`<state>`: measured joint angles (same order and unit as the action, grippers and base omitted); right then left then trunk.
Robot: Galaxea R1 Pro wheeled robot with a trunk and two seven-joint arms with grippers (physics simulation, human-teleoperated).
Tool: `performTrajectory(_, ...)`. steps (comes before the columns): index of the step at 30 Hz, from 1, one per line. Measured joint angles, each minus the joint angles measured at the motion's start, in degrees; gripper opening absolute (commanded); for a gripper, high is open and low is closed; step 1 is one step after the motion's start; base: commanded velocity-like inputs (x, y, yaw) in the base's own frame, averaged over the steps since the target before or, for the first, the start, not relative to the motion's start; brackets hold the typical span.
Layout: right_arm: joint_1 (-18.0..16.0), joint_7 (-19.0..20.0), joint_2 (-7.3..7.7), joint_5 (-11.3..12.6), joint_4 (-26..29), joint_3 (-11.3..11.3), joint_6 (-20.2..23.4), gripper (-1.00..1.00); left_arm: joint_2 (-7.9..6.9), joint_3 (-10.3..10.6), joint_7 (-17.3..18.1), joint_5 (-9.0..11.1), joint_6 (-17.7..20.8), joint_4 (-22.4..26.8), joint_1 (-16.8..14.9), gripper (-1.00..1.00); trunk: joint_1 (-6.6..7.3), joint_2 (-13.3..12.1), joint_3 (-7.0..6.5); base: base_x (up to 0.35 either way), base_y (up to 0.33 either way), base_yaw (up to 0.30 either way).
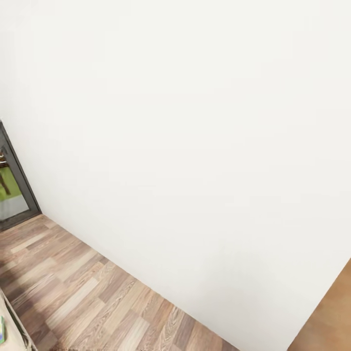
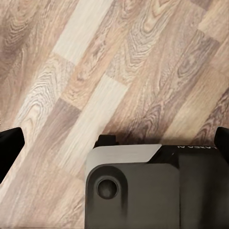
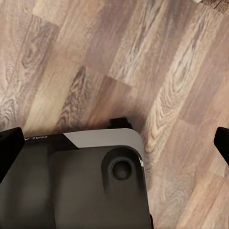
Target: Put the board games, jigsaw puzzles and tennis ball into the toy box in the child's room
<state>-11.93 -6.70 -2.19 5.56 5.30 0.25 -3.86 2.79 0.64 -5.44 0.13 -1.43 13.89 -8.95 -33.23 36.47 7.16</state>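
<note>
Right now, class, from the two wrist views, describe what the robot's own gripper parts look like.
In each wrist view the left gripper and right gripper show as black fingertips at the picture's two side edges. Between them lies the robot's base: dark grey rounded panels, a pale grey wedge, a round recess and small white lettering, unreadable.

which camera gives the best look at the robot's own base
The left wrist view: the grey base spreads across its lower half, with a round fitting on top, over the wood floor. The right wrist view shows the base similarly. The head view faces a white wall.
</note>
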Motion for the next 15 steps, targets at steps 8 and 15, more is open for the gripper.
performTrajectory(8,0.0,-0.06,0.0,0.0,0.0,0.02,0.0,1.0,0.0,-0.01,-0.11,0.02,0.0,-0.03,0.02,1.0,0.43,-0.79,-0.17,0.0,-0.001,0.272)
performTrajectory(15,0.0,-0.05,-0.01,0.0,0.0,0.02,0.0,1.0,0.0,-0.01,-0.27,0.06,0.0,-0.03,0.01,1.0,1.97,-3.6,-1.28,0.0,0.0,0.272)
